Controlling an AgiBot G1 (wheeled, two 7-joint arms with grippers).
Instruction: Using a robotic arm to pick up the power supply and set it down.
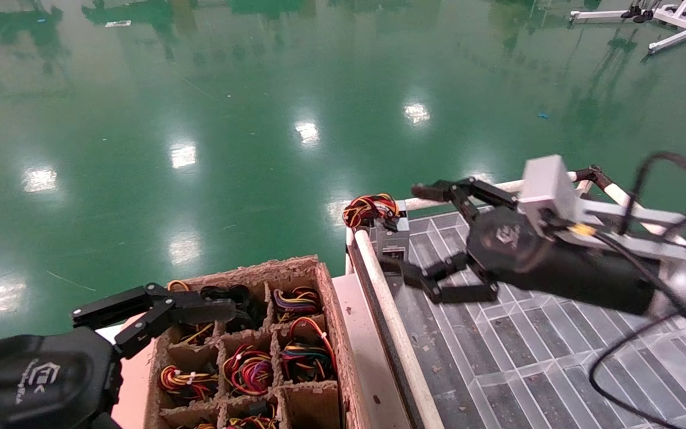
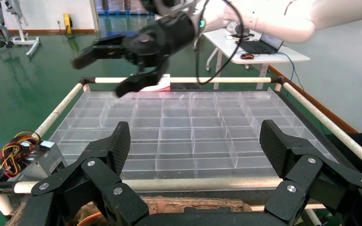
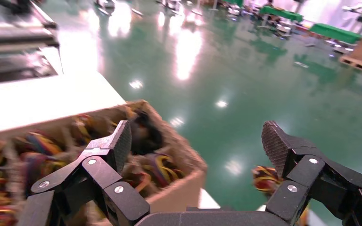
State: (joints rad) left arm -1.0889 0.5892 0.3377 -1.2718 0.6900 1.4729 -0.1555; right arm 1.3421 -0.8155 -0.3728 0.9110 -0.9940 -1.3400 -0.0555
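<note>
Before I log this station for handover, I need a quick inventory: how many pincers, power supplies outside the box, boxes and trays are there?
Pincers: 2, the left pincer and the right pincer, both open
Power supply outside the box: 1, at the tray's corner
Cardboard box: 1, divided, holding wire bundles
Clear tray: 1
Total: 5

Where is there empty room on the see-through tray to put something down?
Most of the clear tray is bare: the cells between its white rails show nothing inside. The power supply crowds one corner, and the right claw hangs open beside it. The cardboard box is packed with wire bundles.
</note>
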